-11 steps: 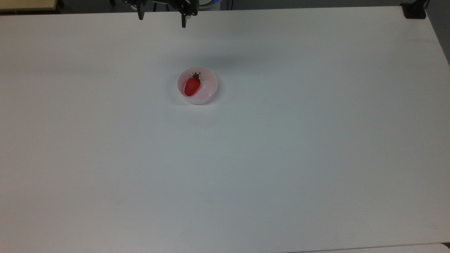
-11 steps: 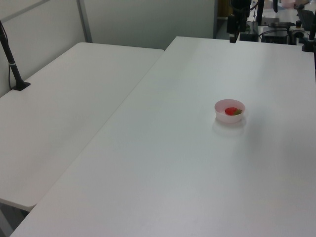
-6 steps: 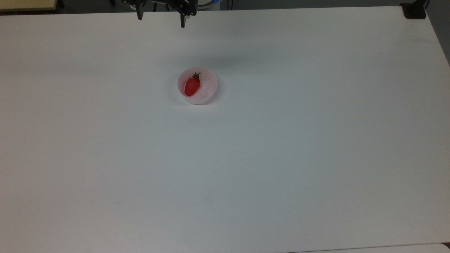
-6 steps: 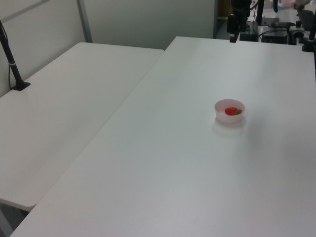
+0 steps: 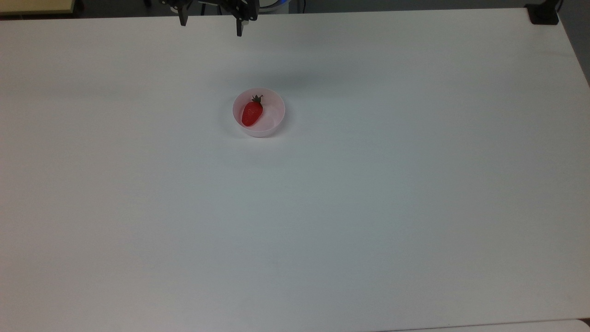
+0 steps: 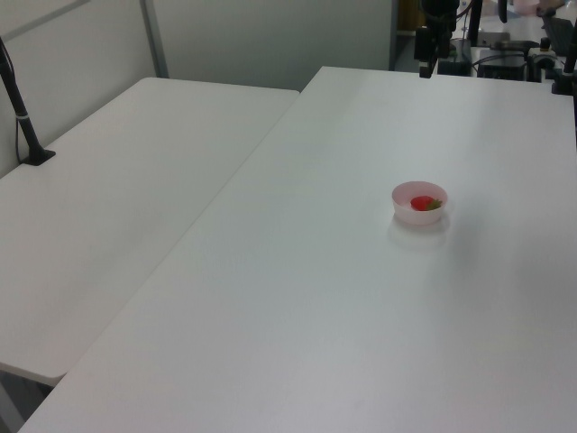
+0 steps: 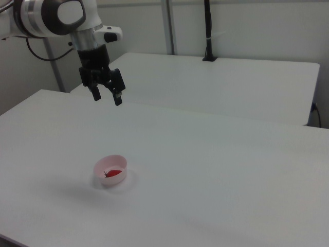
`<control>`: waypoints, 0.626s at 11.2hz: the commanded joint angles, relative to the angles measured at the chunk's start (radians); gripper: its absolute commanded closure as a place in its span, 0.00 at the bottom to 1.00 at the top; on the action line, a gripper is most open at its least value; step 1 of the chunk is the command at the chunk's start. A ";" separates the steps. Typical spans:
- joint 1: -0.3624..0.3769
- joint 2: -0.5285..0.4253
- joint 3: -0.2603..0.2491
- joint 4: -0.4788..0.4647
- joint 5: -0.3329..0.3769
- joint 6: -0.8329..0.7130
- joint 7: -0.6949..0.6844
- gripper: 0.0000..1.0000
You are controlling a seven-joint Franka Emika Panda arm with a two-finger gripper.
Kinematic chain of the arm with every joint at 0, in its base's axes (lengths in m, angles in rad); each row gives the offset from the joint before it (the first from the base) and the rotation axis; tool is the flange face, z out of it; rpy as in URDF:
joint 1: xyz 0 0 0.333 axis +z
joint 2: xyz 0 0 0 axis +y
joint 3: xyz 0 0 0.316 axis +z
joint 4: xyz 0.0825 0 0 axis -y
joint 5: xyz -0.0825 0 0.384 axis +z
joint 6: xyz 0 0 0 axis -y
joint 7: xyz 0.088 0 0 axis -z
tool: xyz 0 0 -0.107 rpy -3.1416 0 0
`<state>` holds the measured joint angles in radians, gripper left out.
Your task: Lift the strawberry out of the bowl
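Top view: the gripper (image 5: 211, 27) sits at the far edge of the white surface (image 5: 368, 184), fingers (image 5: 239, 31) spread wide with nothing between them, and the pink bowl (image 5: 275, 121) lies well below them with the strawberry (image 5: 252, 113) inside, leafy cap pointing toward the fingers. Left view: the gripper (image 6: 426, 68) hangs at the far end, the bowl (image 6: 407, 213) well nearer the camera, the strawberry (image 6: 421, 204) resting in it. Right view: the gripper (image 7: 107, 97) hovers high, fingers (image 7: 117, 99) parted and empty, the bowl (image 7: 116, 178) on the surface below them, well apart, the strawberry (image 7: 113, 173) lying inside.
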<state>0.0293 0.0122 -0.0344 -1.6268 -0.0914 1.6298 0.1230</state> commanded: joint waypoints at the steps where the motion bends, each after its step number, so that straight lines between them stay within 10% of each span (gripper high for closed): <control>1: 0.011 -0.008 -0.002 -0.047 0.016 -0.014 -0.008 0.00; 7: 0.047 0.000 0.002 -0.289 0.018 0.129 0.211 0.00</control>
<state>0.0355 0.0240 -0.0284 -1.7923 -0.0897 1.6515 0.2083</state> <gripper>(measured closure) 0.000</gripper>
